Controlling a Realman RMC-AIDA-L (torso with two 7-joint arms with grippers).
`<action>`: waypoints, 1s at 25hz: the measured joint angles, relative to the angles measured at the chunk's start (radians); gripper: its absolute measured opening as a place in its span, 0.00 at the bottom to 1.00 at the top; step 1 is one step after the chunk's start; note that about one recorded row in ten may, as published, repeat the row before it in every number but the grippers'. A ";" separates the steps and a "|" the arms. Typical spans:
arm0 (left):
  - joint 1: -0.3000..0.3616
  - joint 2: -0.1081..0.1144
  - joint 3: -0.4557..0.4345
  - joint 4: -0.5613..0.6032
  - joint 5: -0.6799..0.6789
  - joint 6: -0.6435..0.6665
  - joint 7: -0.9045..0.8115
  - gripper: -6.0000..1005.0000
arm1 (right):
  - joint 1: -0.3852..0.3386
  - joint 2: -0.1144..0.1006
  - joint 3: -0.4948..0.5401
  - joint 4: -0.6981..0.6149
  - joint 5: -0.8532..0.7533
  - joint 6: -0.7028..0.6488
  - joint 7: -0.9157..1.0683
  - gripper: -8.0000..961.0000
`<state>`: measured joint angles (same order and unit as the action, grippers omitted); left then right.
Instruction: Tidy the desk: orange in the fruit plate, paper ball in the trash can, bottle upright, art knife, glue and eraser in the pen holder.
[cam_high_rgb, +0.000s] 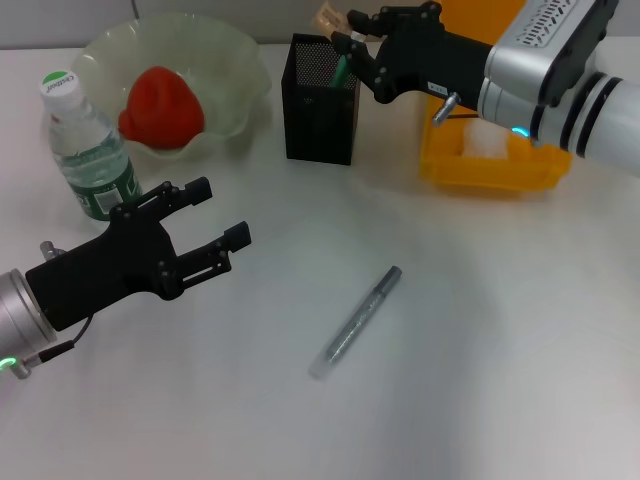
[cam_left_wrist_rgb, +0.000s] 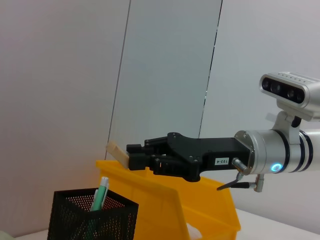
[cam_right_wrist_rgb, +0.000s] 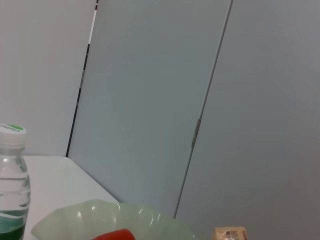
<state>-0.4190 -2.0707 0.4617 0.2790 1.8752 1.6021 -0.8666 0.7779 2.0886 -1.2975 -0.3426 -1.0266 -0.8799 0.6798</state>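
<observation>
Head view: right tool (cam_high_rgb: 347, 42) pinches the eraser (cam_high_rgb: 329, 20) above the holder (cam_high_rgb: 320, 100), poised to drop; left tool (cam_high_rgb: 215, 213) idles open.

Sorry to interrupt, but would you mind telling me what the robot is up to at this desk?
It is tidying the desk. The right gripper holds the eraser above the pen holder, where the art knife already stands. The orange sits in the fruit plate, the bottle stands upright, and the trash can is behind. The glue lies on the table. The left gripper hovers open near the bottle.
</observation>
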 joint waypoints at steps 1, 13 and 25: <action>0.000 0.000 0.000 0.000 0.000 0.000 0.000 0.78 | 0.004 0.000 0.000 0.002 0.000 0.003 0.001 0.25; 0.000 0.001 0.000 0.002 -0.012 0.000 0.000 0.78 | 0.010 0.001 0.001 0.001 0.000 0.026 0.043 0.37; 0.000 0.004 0.007 0.008 -0.010 0.006 0.000 0.78 | -0.027 -0.001 0.001 -0.003 0.116 -0.066 0.052 0.66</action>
<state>-0.4193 -2.0666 0.4685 0.2866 1.8651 1.6085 -0.8666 0.7504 2.0876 -1.2969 -0.3452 -0.9109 -0.9462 0.7323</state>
